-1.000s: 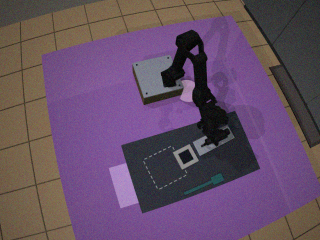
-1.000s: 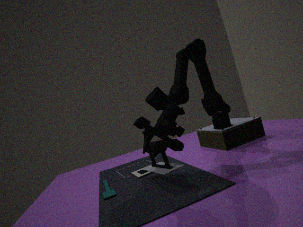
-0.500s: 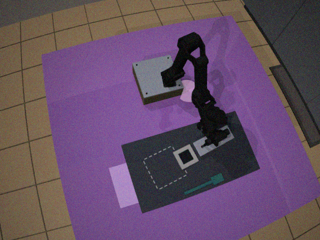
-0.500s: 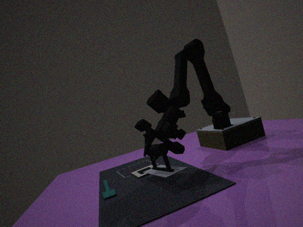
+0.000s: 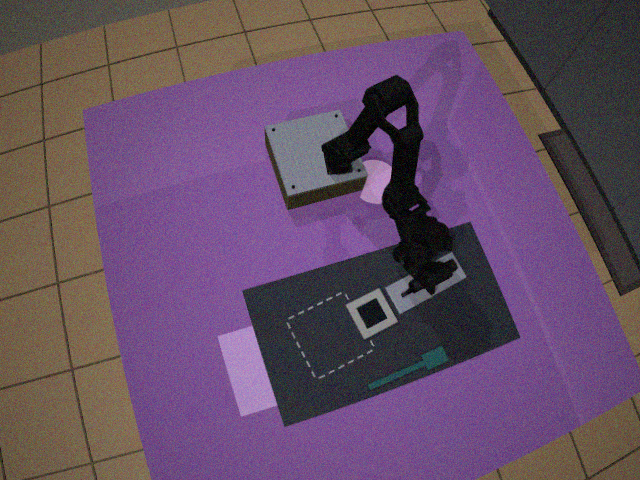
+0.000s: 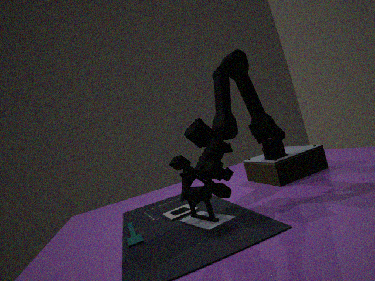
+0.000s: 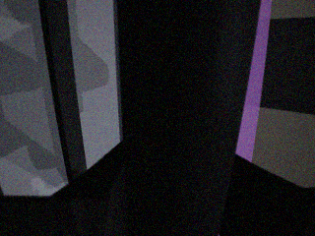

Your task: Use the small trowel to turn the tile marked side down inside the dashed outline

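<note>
The tile is a cream square with its dark square mark facing up. It lies across the right side of the dashed outline. The trowel has a flat light grey blade and a black bridge-like handle. My gripper is shut on that handle. The blade is low at the mat, roughly level, its front edge right beside the tile's right edge. I cannot tell whether they touch or whether the blade rests on the mat. The fingertips are hard to see in the dark.
A teal T-shaped tool lies near the front edge of the dark mat. The arm's base stands on a grey-topped box behind the mat. A pale rectangle shows at the mat's left edge.
</note>
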Tool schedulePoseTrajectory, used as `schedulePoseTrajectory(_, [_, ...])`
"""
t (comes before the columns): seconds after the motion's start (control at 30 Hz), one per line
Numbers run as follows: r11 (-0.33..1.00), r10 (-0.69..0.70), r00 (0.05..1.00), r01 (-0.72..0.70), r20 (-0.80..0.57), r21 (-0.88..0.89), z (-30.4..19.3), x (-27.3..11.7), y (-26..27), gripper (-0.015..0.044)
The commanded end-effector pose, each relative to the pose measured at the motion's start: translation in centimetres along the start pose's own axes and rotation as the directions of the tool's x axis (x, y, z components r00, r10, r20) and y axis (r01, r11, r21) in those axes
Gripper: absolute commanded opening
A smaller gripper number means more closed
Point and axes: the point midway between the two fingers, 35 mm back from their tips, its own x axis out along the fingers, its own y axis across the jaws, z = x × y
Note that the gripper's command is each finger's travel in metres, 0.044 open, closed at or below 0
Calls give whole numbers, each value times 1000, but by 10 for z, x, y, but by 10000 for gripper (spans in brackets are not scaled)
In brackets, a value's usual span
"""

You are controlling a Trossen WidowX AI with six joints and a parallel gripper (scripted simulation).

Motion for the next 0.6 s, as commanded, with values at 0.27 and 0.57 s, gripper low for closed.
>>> schedulePoseTrajectory(0.27, [1000,-12,1000,12,0,7,-8,2,-1,0])
schedulePoseTrajectory(0.57, [1000,-11,1000,11,-1,6,-23,1,-2,0])
